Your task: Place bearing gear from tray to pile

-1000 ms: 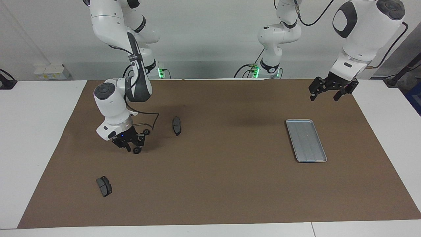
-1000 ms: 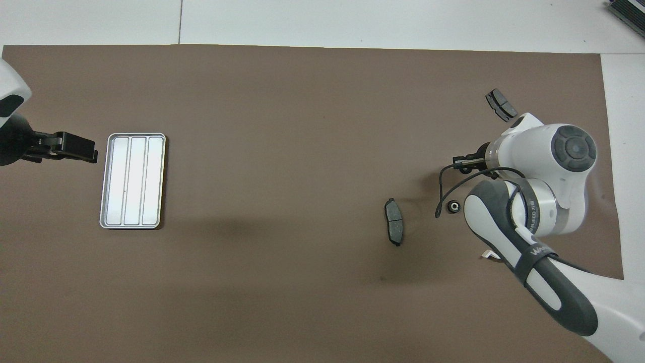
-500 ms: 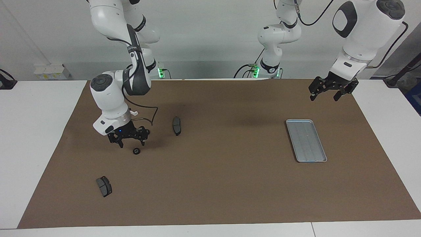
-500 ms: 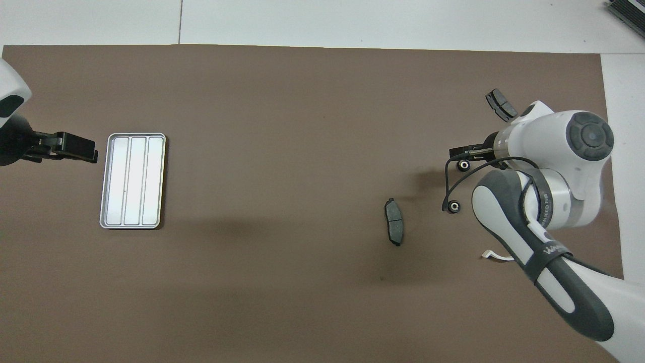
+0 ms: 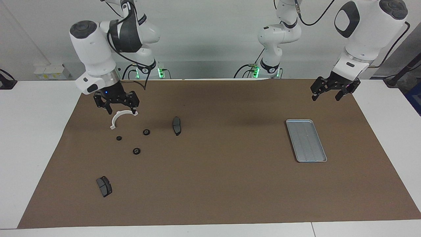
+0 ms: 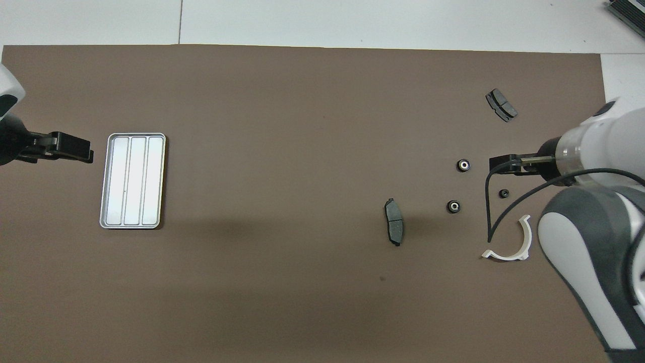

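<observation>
Two robot arms at a table w/ a brown mat (image 5: 213, 184). The tray (image 5: 306, 140), a flat silver metal rectangle, lies toward the left arm's end of the table; nothing shows in it. Its long axis runs roughly from the robots' edge toward the camera's edge, tilted a little in the facing view.

The pile sits toward the right arm's end: a white curved arc (image 5: 121, 118), three small black round gears, and two dark grey brake pads. One gear (image 5: 136, 151) lies farther from the robots than the other two (image 5: 146, 132) (image 5: 119, 138); all three lie flat, hole facing up, well apart from each other. One pad (image 5: 176, 125) lies beside the gears toward the table's middle; the other pad (image 5: 104, 186) is farther from the robots.

Right gripper (image 5: 116, 102) is up in the air over the mat by the gears, jaws spread, holding nothing. Left gripper (image 5: 334, 88) waits over the mat near the robots' edge, by the tray's end of the table; jaws spread, empty.

Step, as a judgement: gear placing looks done, since the gears rest on the mat and the tray looks bare. Next move likely calls for the right arm to pull clear w/o brushing the gears below it.
</observation>
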You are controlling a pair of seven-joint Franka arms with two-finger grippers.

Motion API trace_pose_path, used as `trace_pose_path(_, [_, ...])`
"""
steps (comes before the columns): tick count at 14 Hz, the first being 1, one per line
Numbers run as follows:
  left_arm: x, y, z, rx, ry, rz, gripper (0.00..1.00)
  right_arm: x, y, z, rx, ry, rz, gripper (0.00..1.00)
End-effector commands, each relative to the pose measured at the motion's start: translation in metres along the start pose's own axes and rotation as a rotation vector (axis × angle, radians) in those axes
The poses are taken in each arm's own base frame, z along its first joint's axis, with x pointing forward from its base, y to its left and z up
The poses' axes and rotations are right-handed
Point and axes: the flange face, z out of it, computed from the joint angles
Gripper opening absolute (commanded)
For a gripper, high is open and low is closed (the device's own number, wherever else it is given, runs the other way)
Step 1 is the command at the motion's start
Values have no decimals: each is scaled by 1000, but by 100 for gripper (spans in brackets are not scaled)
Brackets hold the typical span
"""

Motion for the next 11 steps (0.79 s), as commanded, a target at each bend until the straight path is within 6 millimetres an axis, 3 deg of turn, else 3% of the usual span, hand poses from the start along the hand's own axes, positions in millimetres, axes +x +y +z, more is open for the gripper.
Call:
trace_pose_path(1, [-10, -4, -3, -9, -1, 5, 100, 12, -1, -48, 6, -24, 24, 100])
trace_pose_path(4, [-10, -4, -2, -9, -4, 4, 100, 18, 3, -68, -2, -63, 27, 100])
trace_pose_path(11, [-11, -4, -3, -9, -3, 5, 100, 13, 1, -52, -23, -97, 46, 100])
